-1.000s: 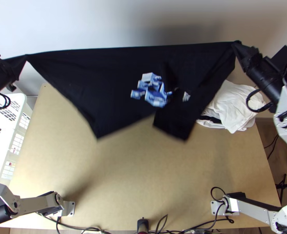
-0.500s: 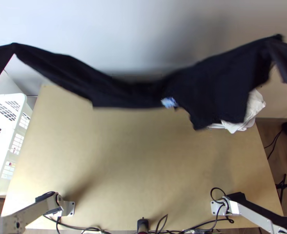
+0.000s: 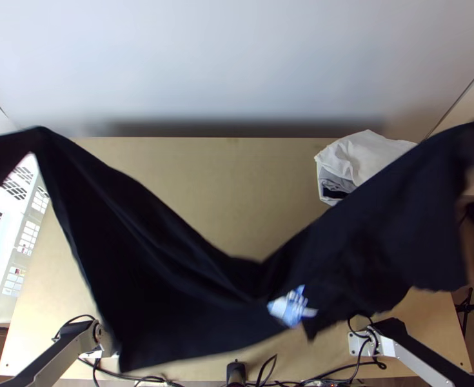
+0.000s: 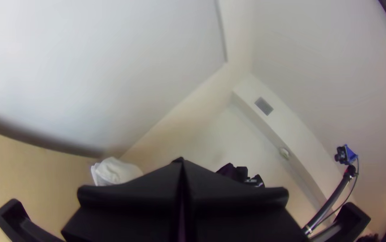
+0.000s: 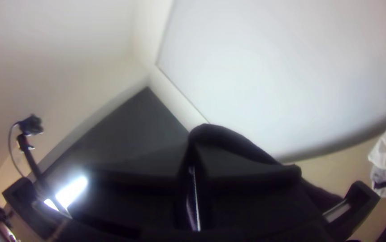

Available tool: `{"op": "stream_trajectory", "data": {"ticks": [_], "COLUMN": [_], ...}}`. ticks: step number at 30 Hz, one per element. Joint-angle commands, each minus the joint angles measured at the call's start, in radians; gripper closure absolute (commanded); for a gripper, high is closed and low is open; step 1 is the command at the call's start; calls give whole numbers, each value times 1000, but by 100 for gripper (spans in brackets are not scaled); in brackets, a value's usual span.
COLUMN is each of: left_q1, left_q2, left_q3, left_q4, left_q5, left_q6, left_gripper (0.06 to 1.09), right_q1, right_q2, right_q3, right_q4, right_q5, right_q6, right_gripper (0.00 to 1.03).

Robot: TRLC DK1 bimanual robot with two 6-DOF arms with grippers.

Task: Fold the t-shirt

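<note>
The largest thing is the light wooden counter (image 3: 191, 187). Over it is the black t-shirt (image 3: 159, 284), spread wide from the left side to the right side, with its middle sagging in soft folds. On the left its cloth rises to a peak, and on the right it is also lifted high. The lower part hangs toward the near edge; I cannot tell if it touches the counter.

At the left, beside the counter, there is a white basket (image 3: 8, 261) with openings in its wall. On the far right part of the counter lies a bunched pile of white cloth (image 3: 372, 155), with some grey and a bit of black in it.

The left gripper (image 4: 180, 162) has its fingers pressed together, and it pinches the t-shirt at the left. The right gripper (image 5: 192, 145) also is closed, pinching the t-shirt at the right, with the cloth bulging over its fingertips.

The smallest is the blue and white print (image 3: 291, 307), near the shirt's near edge.
</note>
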Motion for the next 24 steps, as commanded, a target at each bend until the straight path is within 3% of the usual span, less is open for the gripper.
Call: {"op": "stream_trajectory", "data": {"ticks": [1,5,7,9,13,21,24], "left_q1": [75,117,117,123,126,107,107], "left_q2": [-22,132,242,337,464,544,581], "left_q3": [-443,-681,-756,-804,-836,-825,-801], "left_q4": [30,62,62,51,54,119,145], "left_q5": [18,3,-92,-129,-232,-281,-322], "left_q6": [134,206,278,370,459,459,449], "left_gripper": [105,105,105,105,105,105,105], "right_q1": [-83,-187,-231,-273,-342,-351,-314], "right_q2": [-99,-73,-4,64,176,284,318], "right_q3": [-573,-944,-1031,-1079,-1090,-1019,-987], "right_q4": [91,301,346,387,447,502,533], "right_q5": [-17,-37,-38,-37,-37,-34,9], "right_q6": [-67,-80,-90,-122,-150,-212,-214], "right_gripper": [100,100,100,100,100,100,100]}}
